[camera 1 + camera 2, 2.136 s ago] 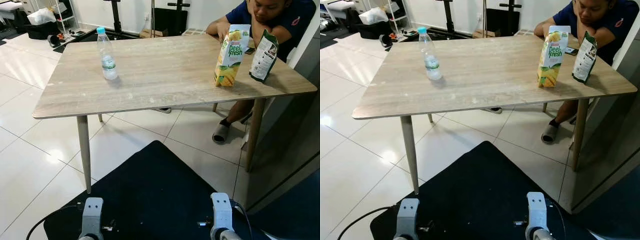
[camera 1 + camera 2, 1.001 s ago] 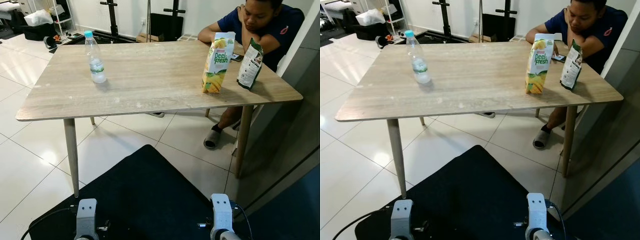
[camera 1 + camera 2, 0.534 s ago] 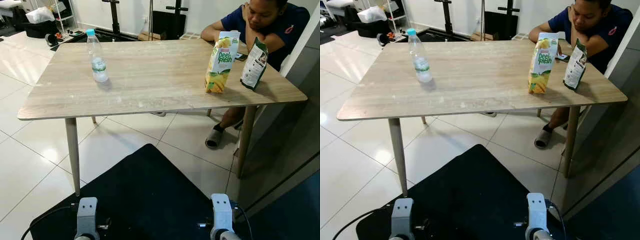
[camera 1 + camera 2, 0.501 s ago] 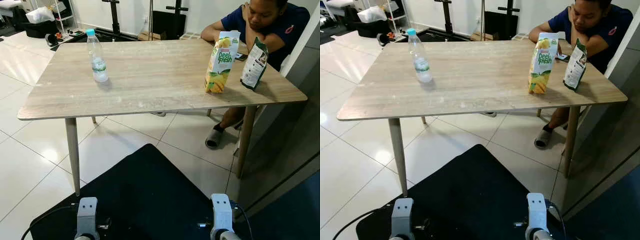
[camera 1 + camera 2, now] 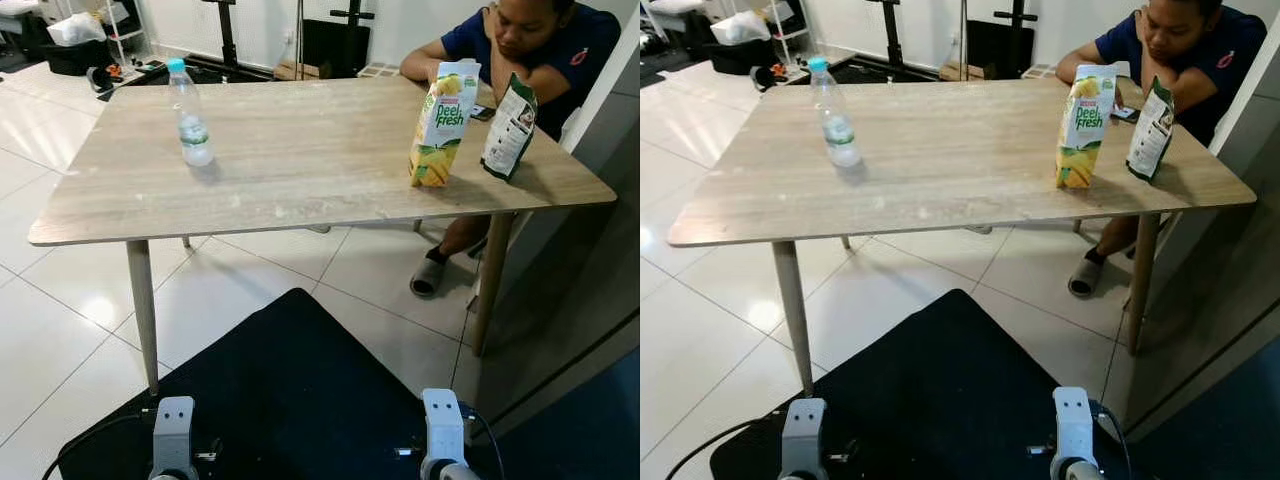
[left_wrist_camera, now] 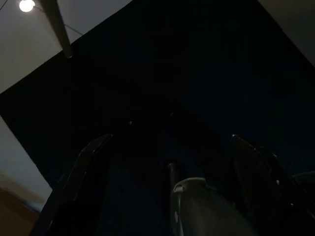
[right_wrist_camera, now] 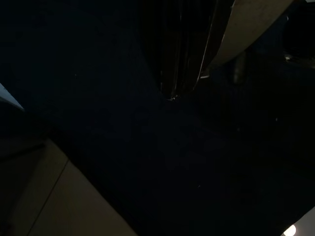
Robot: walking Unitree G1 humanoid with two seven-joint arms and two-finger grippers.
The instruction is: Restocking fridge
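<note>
Both arms hang idle at the robot's sides over a black mat (image 5: 290, 390). The left gripper (image 6: 172, 196) has its jaws spread wide on nothing; the right gripper's jaws cannot be told in the dark. Ahead, on the table (image 5: 300, 150), the water bottle (image 5: 188, 112) stands well apart from the juice carton (image 5: 440, 122) and a pouch (image 5: 508, 125). A person (image 5: 520, 40) sits behind. Since half a second ago the view has only swayed (still approaching, nothing picked up).
</note>
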